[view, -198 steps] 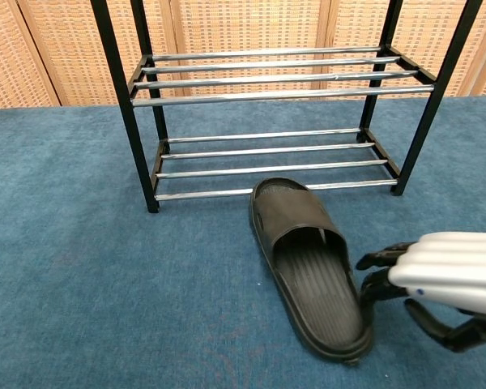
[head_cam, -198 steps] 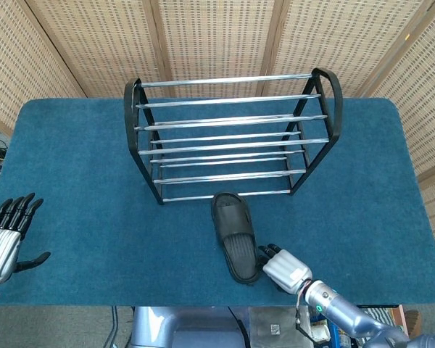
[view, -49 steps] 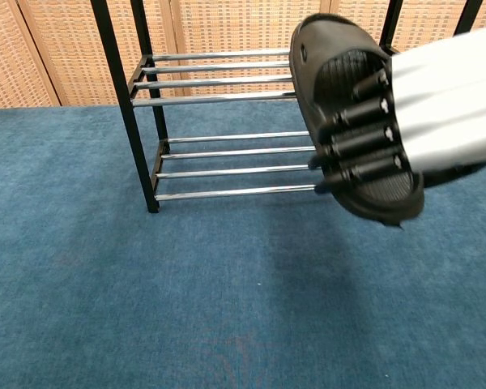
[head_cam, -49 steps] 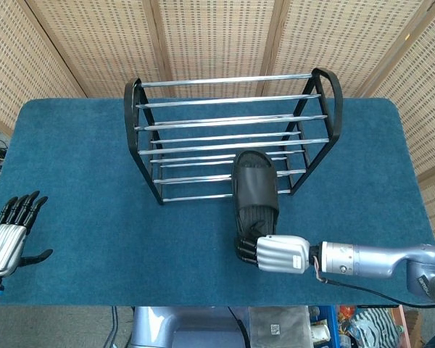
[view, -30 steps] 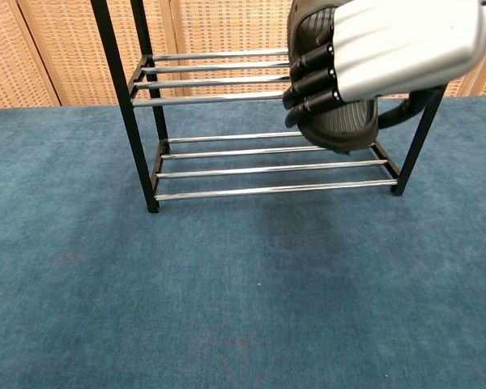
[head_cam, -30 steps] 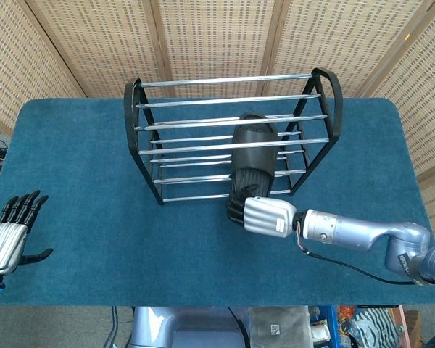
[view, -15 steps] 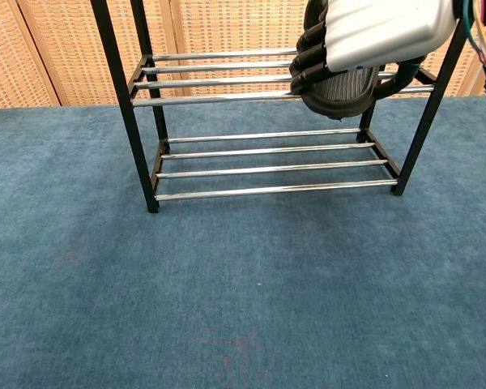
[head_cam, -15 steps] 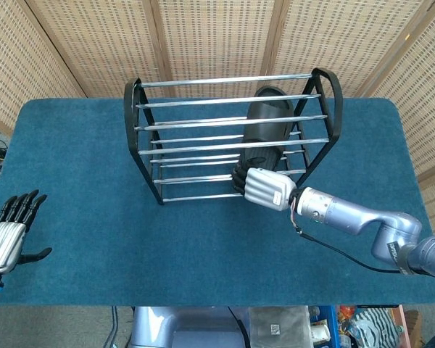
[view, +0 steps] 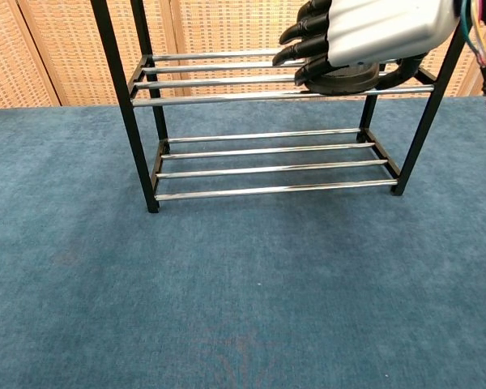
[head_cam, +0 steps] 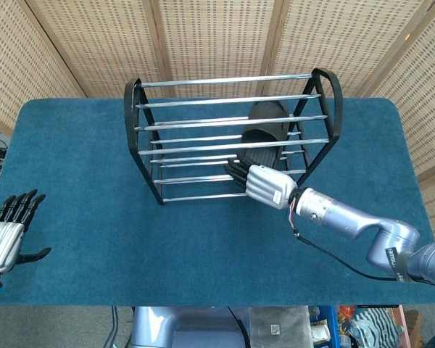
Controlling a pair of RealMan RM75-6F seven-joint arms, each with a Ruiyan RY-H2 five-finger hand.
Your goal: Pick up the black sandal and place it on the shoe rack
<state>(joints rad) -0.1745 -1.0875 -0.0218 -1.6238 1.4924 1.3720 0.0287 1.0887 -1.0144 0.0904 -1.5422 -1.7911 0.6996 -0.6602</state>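
Blue-carpeted table (head_cam: 80, 167): we've got the black sandal (head_cam: 263, 134) lying on the shoe rack (head_cam: 203, 123) middle rails now. Right hand (head_cam: 264, 185) fingers have opened off it — looks released, contact unclear. Left hand (head_cam: 6, 235) idle, spread.

A black sandal (head_cam: 264, 130) sits among the chrome bars of a black-framed shoe rack (head_cam: 134, 123) on seemingly plain teal carpet (head_cam: 80, 181), before tan woven screens (head_cam: 217, 36).
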